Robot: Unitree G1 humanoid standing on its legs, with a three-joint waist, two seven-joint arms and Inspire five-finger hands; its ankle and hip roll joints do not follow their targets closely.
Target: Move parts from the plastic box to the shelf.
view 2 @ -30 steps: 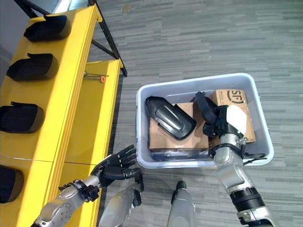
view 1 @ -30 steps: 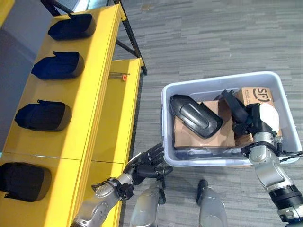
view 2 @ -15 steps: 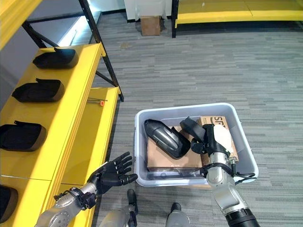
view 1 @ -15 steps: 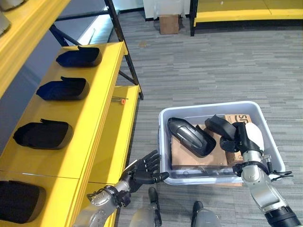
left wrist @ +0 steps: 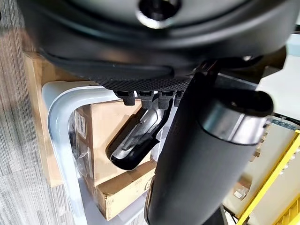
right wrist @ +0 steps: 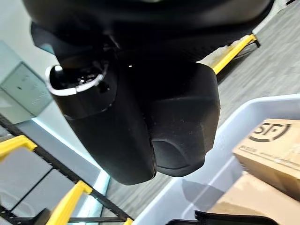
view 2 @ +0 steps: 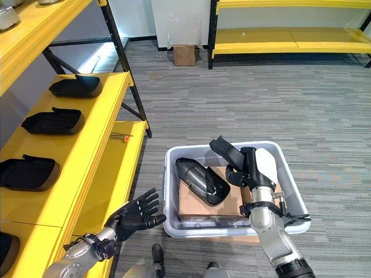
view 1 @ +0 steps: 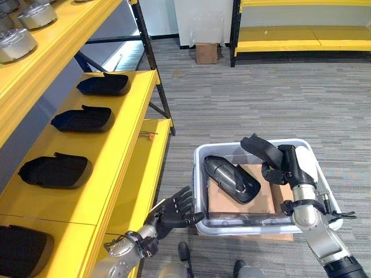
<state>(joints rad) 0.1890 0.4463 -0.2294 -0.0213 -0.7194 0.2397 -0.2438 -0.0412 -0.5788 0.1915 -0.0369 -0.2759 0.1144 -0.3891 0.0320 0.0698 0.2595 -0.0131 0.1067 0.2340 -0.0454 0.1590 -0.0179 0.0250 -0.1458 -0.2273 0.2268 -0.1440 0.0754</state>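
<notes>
Gripped a black part (view 1: 262, 152) in the curled right hand (view 1: 288, 169) above the box (view 1: 202, 157), left hand (view 1: 171, 213) spread empty; risked slipping from that shallow hold.

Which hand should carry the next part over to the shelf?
Right. The right hand is already shut on a black part, raised above the plastic box. The left hand is open, holds nothing, between the box and the yellow shelf.
</notes>
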